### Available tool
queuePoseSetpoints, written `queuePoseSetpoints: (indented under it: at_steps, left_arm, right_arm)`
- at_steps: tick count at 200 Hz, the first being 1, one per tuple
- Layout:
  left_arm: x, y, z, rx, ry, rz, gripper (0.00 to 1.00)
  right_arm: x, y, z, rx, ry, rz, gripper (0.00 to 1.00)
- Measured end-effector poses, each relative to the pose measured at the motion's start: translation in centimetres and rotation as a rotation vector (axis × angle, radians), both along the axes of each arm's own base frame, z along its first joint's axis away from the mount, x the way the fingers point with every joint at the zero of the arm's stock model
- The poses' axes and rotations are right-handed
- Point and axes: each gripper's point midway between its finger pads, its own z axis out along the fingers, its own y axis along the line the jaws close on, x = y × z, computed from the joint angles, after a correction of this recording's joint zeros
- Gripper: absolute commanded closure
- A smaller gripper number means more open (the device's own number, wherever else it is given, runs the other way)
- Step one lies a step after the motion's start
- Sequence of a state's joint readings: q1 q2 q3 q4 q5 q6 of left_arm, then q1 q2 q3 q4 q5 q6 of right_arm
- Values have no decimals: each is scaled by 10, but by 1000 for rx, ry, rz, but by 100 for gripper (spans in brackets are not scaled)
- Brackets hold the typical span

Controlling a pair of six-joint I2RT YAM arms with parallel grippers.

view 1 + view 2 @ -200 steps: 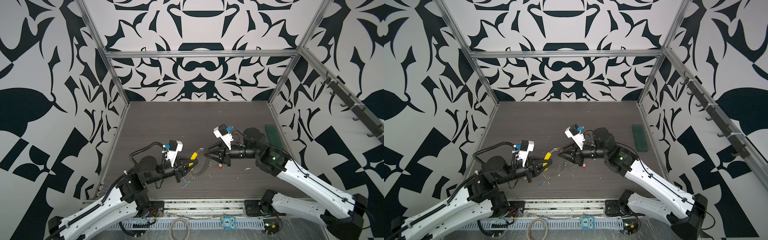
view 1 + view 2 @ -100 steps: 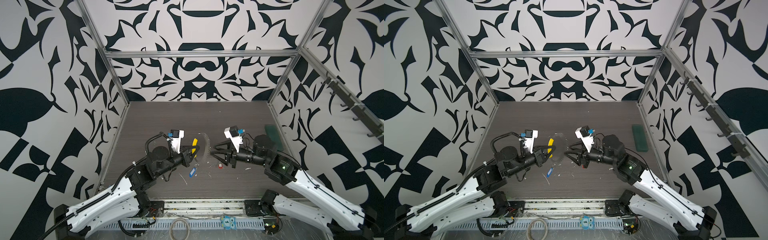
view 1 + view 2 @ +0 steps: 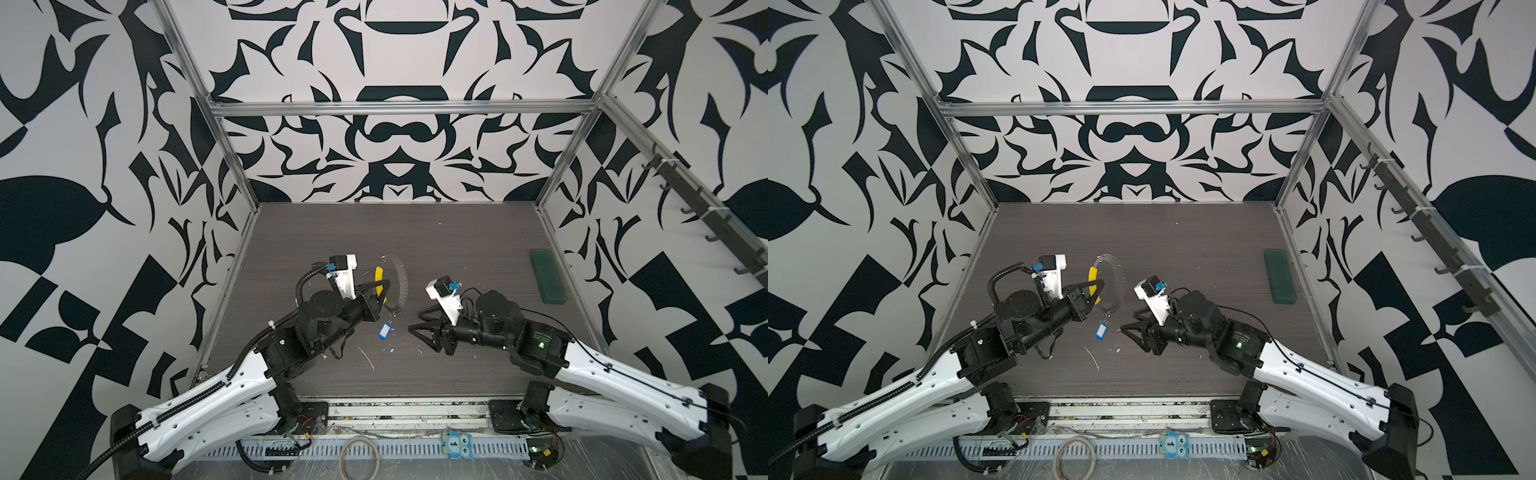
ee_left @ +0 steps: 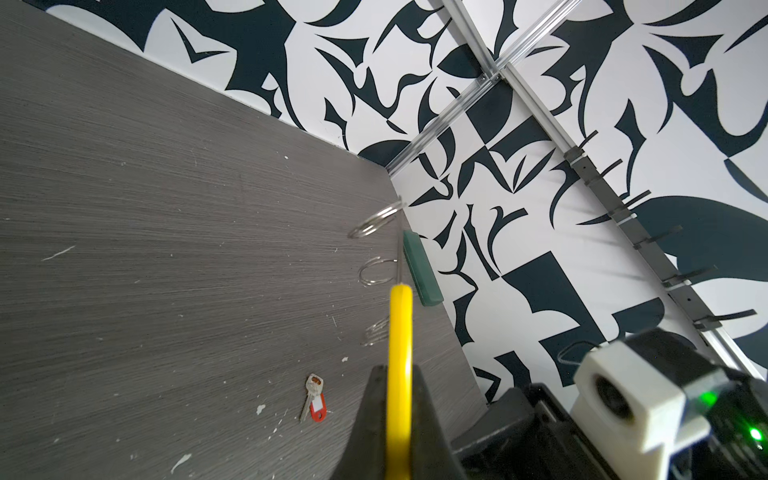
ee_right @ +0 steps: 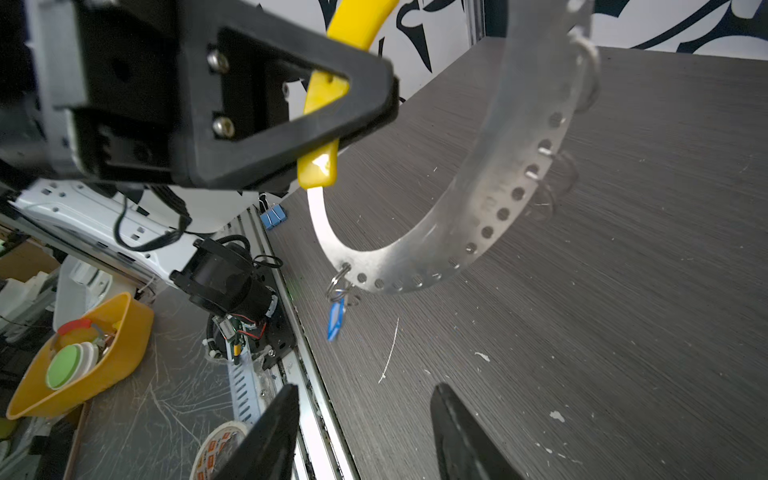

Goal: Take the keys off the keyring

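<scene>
Right wrist: L gripper [image 5: 332, 95] clamps keyring [image 5: 515, 195] at yellow part; R gripper [image 5: 365, 390] jaws apart, empty; blue key [image 5: 336, 318] label unreadable.

Two keys [image 3: 1100, 331], one keyring [image 5: 482, 199]

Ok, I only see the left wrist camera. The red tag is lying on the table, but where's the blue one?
Observer: The blue tag hangs from a small ring at the lowest part of the keyring.
Operator: Is my other hand holding it?
Observer: No. The right hand is open and empty, and it isn't touching the tag.
Operator: What's the yellow thing in my left hand?
Observer: It's the yellow sleeve of that same keyring, which curves round below it, full of little holes.
</scene>
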State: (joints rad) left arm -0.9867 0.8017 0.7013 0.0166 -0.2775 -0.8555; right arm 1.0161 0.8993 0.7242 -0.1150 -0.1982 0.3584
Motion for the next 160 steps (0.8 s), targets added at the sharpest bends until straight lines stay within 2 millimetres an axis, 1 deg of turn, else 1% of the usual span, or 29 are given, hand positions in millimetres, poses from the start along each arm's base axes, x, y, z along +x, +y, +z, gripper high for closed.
queuePoseSetpoints:
  at_steps: [28, 50, 98, 130, 160]
  left_arm:
    - [2, 2, 0, -6, 6, 15, 100]
    - [2, 2, -1, -9, 12, 21, 100]
    - [2, 2, -4, -12, 22, 23, 100]
    - [2, 2, -4, -17, 27, 25, 100]
    - [2, 2, -5, -19, 31, 25, 100]
  right_arm:
    - [0, 13, -8, -22, -21, -9, 43]
    - [4, 22, -11, -24, -40, -29, 43]
    - [18, 28, -10, -14, -76, -89, 43]
    - [23, 30, -16, -34, -81, -109, 53]
    - [25, 31, -19, -45, -87, -112, 56]
